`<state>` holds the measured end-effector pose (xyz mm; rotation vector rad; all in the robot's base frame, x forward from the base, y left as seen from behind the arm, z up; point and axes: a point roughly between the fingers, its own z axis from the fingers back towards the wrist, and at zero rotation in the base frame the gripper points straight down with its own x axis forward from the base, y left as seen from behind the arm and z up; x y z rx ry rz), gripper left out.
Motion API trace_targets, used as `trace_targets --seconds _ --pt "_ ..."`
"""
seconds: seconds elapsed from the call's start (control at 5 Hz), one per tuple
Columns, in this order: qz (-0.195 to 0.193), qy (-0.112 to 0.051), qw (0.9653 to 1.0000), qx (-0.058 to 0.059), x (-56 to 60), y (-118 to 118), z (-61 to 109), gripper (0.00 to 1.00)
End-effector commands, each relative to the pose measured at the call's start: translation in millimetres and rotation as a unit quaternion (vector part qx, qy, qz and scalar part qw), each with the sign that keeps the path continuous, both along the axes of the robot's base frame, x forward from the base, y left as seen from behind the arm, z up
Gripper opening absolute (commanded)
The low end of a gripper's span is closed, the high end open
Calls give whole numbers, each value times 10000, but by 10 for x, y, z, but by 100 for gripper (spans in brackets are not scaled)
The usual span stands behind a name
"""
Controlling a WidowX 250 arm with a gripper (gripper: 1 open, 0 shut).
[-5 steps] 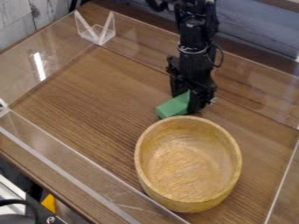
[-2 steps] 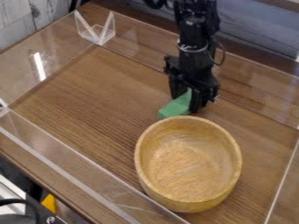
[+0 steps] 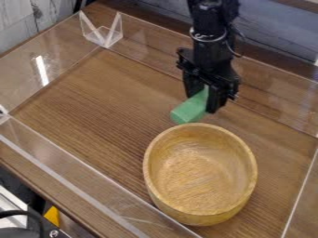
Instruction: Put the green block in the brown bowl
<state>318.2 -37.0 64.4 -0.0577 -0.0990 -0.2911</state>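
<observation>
The green block hangs tilted just above the wooden table, its upper end caught between the fingers of my black gripper. The gripper points straight down and is shut on the block. The brown bowl, a large round wooden one, stands empty on the table just in front of the block and gripper, a short gap away. The block's top end is hidden behind the fingers.
Clear acrylic walls fence the wooden tabletop on the left and front sides. A small clear plastic stand sits at the back left corner. Bare wood stretches to the left of the gripper.
The gripper has risen a little and shifted slightly right, and the green block has come up with it, its lower end lifting off the table.
</observation>
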Motion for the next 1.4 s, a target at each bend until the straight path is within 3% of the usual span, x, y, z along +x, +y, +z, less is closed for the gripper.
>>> trace_targets --seconds 0.0,0.4,0.6,0.8,1.2 --pt "-119 -526 9985 -108 110 -162 365 0" --pt "-35 -460 9988 -151 -310 -285 572 0" --pt "-689 -365 9968 -154 -588 -289 560 0" --pt "-1376 -308 9898 -185 -769 -344 560 0" --pt "-2152 -271 9760 -196 -874 -330 302 0"
